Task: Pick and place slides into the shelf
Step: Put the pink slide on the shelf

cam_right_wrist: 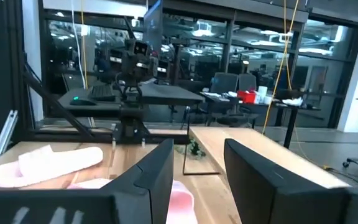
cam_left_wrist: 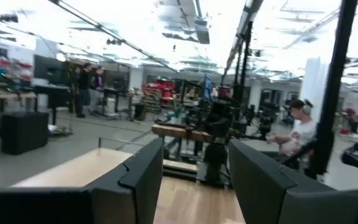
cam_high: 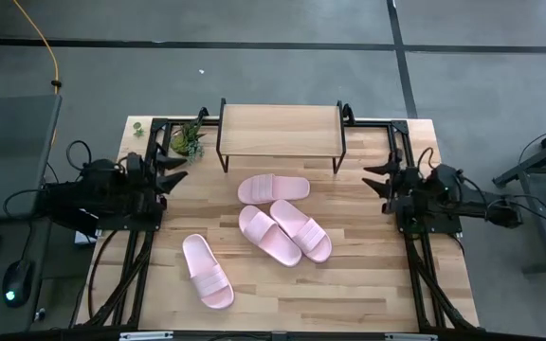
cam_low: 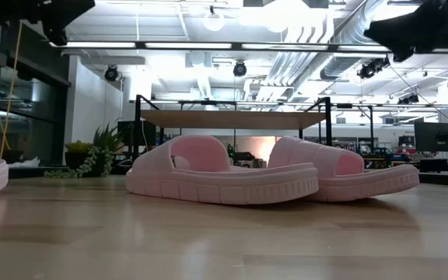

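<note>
Pale pink slides: four lie loose on the plank table, centre and lower centre of the high view; none is on the shelf (cam_high: 281, 130) at upper centre.
Nearest slide (cam_high: 273, 188): long axis left-right, just below the shelf, about midway between the arms.
Lone slide (cam_high: 207, 271): lower left, nearer the left arm.
Left gripper (cam_high: 174, 176): left edge, fingers parted, empty.
Right gripper (cam_high: 377, 180): right edge, fingers parted, empty.
</note>
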